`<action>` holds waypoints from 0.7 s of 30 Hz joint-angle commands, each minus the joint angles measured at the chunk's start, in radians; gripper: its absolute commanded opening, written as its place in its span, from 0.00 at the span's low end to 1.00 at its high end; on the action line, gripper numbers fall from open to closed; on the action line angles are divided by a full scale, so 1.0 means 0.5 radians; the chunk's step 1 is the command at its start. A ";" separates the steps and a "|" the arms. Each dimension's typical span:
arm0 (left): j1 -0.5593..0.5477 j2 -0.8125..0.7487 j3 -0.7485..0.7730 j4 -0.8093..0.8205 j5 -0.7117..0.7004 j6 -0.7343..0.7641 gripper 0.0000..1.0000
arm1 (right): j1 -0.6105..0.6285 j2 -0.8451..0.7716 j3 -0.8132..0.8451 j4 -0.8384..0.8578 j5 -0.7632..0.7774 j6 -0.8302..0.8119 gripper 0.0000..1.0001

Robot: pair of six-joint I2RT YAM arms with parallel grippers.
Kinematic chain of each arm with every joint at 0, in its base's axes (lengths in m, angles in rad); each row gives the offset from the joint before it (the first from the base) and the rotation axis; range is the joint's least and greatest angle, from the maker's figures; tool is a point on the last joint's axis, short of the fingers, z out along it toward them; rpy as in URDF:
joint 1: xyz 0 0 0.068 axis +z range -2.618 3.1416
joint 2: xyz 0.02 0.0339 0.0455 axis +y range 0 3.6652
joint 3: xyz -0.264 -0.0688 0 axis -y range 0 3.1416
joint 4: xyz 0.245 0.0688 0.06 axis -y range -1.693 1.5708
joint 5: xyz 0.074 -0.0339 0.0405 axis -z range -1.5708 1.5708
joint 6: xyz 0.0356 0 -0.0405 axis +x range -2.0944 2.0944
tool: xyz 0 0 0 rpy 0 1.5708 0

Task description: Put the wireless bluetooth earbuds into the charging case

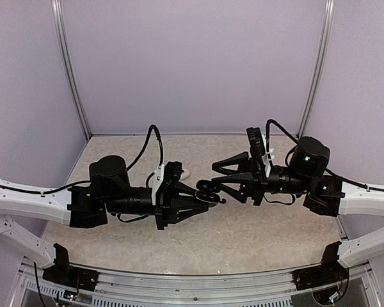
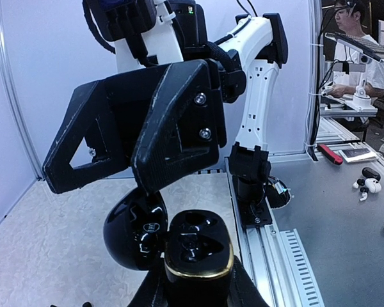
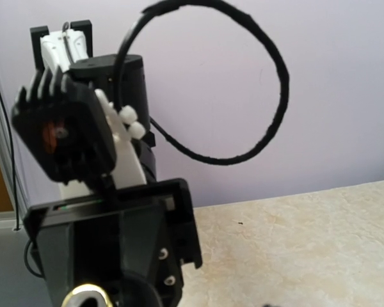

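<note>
Case held in mid-air, second claw poised at its mouth.

The left claw (image 1: 201, 195) was clamped on the charging case (image 2: 198, 259), lid (image 2: 136, 229) flipped open, well above the surface (image 1: 179, 246). The right claw (image 1: 216, 176) hung just beside it, jaws apart, with no bud visible between them. Small black pieces, likely the earbuds (image 2: 372, 185), lay on the marbled table top (image 2: 320, 211), well apart. Risk: that bulky claw could nudge the case askew or knock the lid shut, and a bud released off-centre would fall.

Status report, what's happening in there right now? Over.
Left gripper shut on open charging case. Right gripper open, tips near the case. No earbud seen in it. Nothing in the way.
</note>
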State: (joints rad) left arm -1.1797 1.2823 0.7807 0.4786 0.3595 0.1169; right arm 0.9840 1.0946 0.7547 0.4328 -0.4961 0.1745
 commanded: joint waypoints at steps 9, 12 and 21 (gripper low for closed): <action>0.031 0.013 -0.012 0.059 0.064 -0.161 0.00 | -0.025 -0.016 0.019 0.019 -0.007 -0.062 0.48; 0.083 0.024 -0.069 0.161 0.082 -0.315 0.00 | -0.025 -0.036 0.043 0.039 -0.152 -0.075 0.56; 0.226 0.019 -0.229 0.379 0.040 -0.525 0.00 | -0.026 -0.069 0.149 -0.094 -0.113 -0.142 0.66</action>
State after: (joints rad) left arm -1.0908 1.2869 0.6956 0.5777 0.3843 -0.0811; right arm 0.9798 1.0859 0.7826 0.4122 -0.5652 0.1307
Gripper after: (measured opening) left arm 0.240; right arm 0.660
